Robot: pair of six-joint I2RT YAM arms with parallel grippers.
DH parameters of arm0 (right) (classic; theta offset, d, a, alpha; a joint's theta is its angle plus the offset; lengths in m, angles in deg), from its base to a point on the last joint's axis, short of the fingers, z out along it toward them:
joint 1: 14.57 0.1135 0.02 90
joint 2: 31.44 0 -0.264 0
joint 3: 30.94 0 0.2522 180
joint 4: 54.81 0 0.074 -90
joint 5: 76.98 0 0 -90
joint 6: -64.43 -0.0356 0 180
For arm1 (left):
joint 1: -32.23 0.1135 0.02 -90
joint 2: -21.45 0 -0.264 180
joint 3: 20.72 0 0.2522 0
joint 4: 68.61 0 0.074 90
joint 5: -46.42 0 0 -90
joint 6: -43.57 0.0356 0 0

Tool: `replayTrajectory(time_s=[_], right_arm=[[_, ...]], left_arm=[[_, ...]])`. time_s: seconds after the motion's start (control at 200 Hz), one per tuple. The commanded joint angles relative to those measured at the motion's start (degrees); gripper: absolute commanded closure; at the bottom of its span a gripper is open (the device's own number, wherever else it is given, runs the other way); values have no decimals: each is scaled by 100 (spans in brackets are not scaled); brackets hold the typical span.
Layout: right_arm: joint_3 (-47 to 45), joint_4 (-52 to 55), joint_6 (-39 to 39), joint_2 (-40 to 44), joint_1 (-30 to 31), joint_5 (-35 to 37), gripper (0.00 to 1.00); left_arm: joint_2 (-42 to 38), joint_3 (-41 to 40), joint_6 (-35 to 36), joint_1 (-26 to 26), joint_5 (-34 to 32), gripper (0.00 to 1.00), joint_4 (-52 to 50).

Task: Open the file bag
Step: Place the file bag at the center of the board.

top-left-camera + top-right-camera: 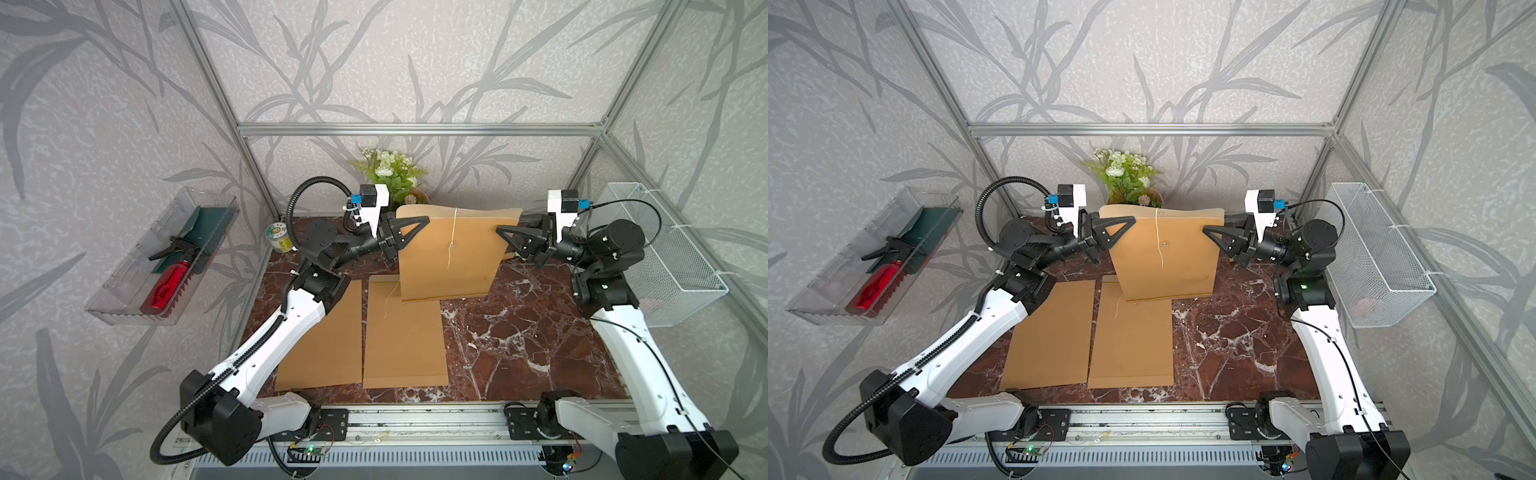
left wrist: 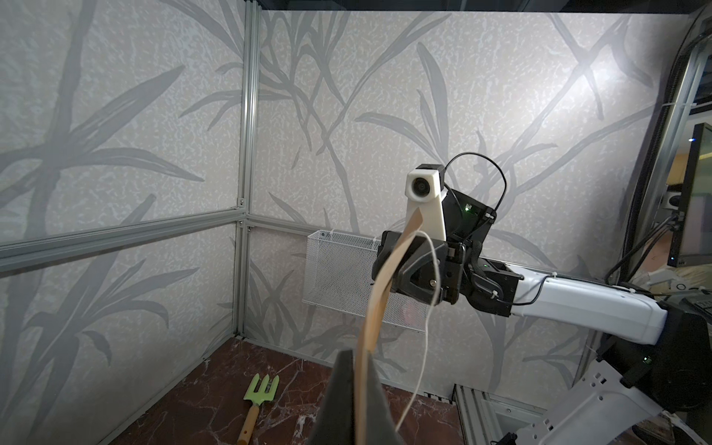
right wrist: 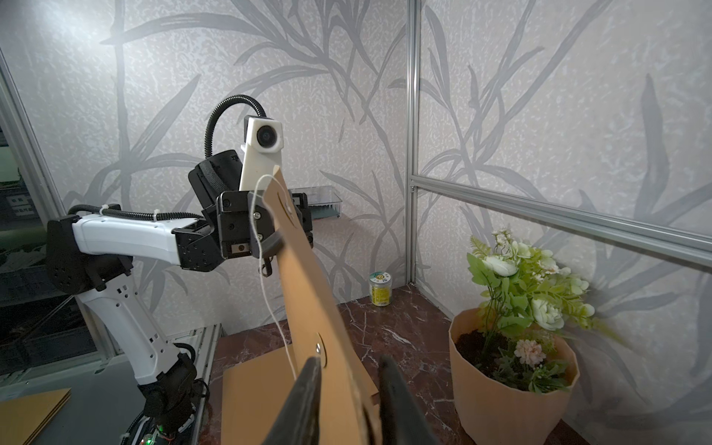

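a brown paper file bag (image 1: 453, 257) hangs upright over a dark red marble tabletop (image 1: 519, 340), between two robot arms. the left gripper (image 1: 417, 224) clamps its upper left edge; the right gripper (image 1: 505, 232) meets its upper right edge. a white string (image 1: 453, 232) trails down its face. two brown envelopes (image 1: 405, 340) lie flat in front. a potted plant (image 1: 390, 172) sits behind, and a wire basket (image 1: 665, 257) hangs on the right wall.

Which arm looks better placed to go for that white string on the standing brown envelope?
Probably the right. The left claw is clamped on the file bag, holding it upright, so it is busy. The right claw has its jaws apart around the other edge, free to reach the string.
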Motion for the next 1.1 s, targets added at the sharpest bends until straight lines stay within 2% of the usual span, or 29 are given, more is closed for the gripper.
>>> replayTrajectory(time_s=[0.0,0.115,0.225,0.505,0.565,0.66,0.745,0.905,1.095], right_arm=[[-24,201,216,91,20,16,56],[-94,240,295,48,26,43,45],[-130,220,294,-26,23,-3,41],[-364,223,237,-52,26,-101,40],[-410,367,325,9,25,-76,47],[-463,595,402,113,25,-59,74],[-507,872,453,223,25,-63,89],[-474,2023,847,453,16,171,98],[-264,3547,1280,535,7,681,100]], left_arm=[[-17,43,-446,7,-119,100,604],[-6,56,-650,6,-45,100,810],[35,57,-844,0,-31,100,1025],[328,-78,-1639,87,-144,100,1956],[455,-114,-1920,122,-186,100,2270],[664,-136,-2275,190,-230,100,2613],[795,-178,-2356,249,-373,100,2540],[990,-358,-2146,355,-661,99,2133],[966,-519,-1425,472,-912,78,1218]])
